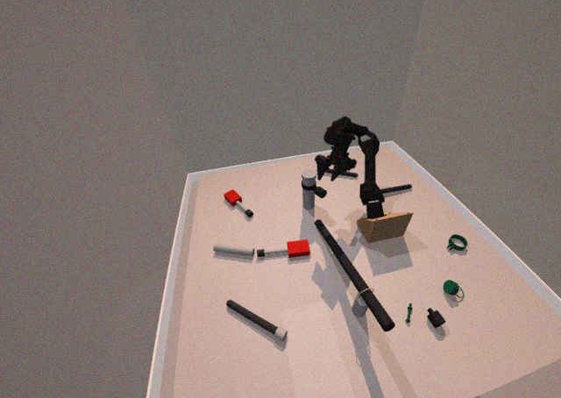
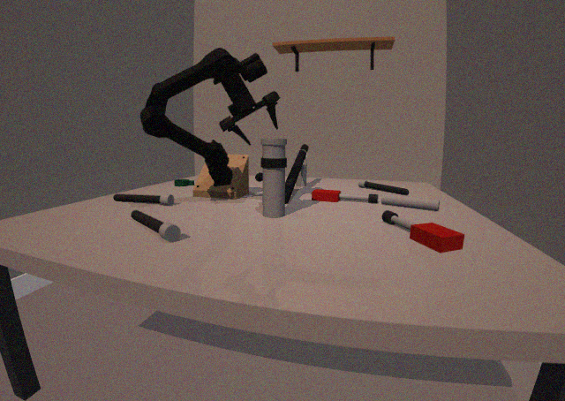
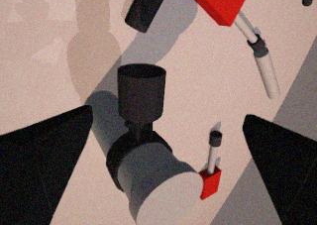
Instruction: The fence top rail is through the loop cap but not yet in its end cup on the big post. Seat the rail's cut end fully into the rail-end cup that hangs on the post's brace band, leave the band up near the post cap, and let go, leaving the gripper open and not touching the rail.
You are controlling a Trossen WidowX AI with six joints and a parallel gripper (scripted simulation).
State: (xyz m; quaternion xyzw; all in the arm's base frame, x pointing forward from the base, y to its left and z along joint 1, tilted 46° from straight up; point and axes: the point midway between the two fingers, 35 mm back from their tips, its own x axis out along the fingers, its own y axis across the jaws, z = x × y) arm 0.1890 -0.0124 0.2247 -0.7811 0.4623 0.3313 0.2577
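Note:
The big grey post [image 1: 308, 198] [image 2: 274, 191] stands upright; its capped top shows in the wrist view [image 3: 158, 190]. A dark brace band [image 1: 307, 187] [image 2: 274, 162] [image 3: 115, 162] sits up near the cap. The dark rail-end cup [image 1: 319, 191] [image 3: 141, 93] hangs from the band and is empty. The long dark rail [image 1: 351, 271] [image 2: 295, 170] [image 3: 146, 7] runs through the loop cap [image 1: 358, 294]. Its near end lies by the post's foot, apart from the cup. My gripper [image 1: 330, 171] [image 2: 260, 132] [image 3: 169, 117] is open and empty, above the post top and cup, touching nothing.
Two red-headed mallets [image 1: 233, 197] [image 1: 298, 247] [image 2: 435, 236] [image 3: 218, 2], a grey tube [image 1: 233, 251] and a dark rod [image 1: 256, 319] lie left of the rail. Green fittings [image 1: 458, 242] [image 1: 451, 287] and a small black part [image 1: 436, 317] lie right. The arm stands on a wooden block [image 1: 385, 226] [image 2: 237, 169].

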